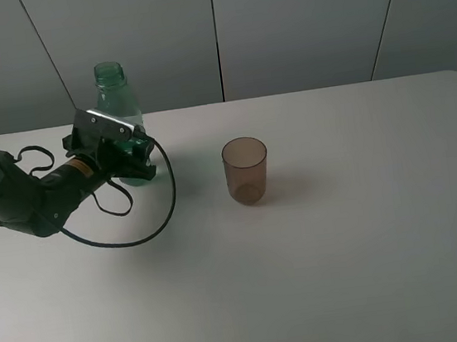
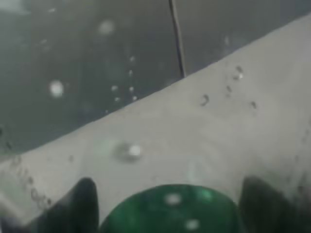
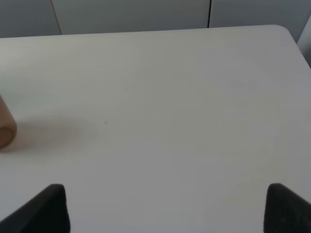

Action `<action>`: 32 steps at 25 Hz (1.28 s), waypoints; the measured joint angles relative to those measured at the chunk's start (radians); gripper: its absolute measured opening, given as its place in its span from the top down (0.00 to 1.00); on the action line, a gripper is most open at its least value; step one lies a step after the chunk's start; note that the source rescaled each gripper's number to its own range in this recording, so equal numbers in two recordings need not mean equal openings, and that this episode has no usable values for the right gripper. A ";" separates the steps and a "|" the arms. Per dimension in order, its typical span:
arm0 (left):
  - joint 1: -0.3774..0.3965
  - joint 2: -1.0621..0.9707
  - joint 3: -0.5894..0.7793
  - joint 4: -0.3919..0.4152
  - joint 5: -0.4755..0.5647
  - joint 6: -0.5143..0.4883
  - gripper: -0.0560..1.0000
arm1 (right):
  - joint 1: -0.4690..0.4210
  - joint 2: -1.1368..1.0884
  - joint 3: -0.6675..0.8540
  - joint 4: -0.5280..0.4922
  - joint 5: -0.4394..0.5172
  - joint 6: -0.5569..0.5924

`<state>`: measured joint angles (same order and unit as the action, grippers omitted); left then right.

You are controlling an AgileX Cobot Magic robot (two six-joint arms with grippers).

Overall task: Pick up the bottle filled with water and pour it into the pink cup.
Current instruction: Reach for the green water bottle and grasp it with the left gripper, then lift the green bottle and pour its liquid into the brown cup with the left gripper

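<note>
The left gripper [image 1: 138, 159] pinches the upright bottle [image 1: 116, 101] low down at the back left of the table [image 1: 349, 273] (no cap, cup [image 1: 246, 169] well apart to its right), so a lift may tip it and spill water early

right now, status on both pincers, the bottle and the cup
Left pincer closed low on the bottle, bottle upright on the table. Right pincer open, empty. Pink cup upright, apart; only the left arm's cable loops between.
</note>
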<state>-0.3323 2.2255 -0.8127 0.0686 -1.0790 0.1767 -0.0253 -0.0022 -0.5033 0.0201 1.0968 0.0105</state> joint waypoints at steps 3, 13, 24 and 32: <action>0.000 0.000 0.000 0.002 0.000 0.000 0.85 | 0.000 0.000 0.000 0.000 0.000 0.000; -0.001 -0.004 -0.031 0.040 -0.017 0.047 0.90 | 0.000 0.000 0.000 0.000 0.000 0.000; -0.004 -0.020 -0.312 0.299 0.084 0.113 0.91 | 0.000 0.000 0.000 0.000 0.000 0.000; -0.006 -0.004 -0.517 0.509 0.206 0.113 0.91 | 0.000 0.000 0.000 0.000 0.000 0.000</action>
<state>-0.3382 2.2213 -1.3297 0.5773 -0.8727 0.2899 -0.0253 -0.0022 -0.5033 0.0201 1.0968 0.0105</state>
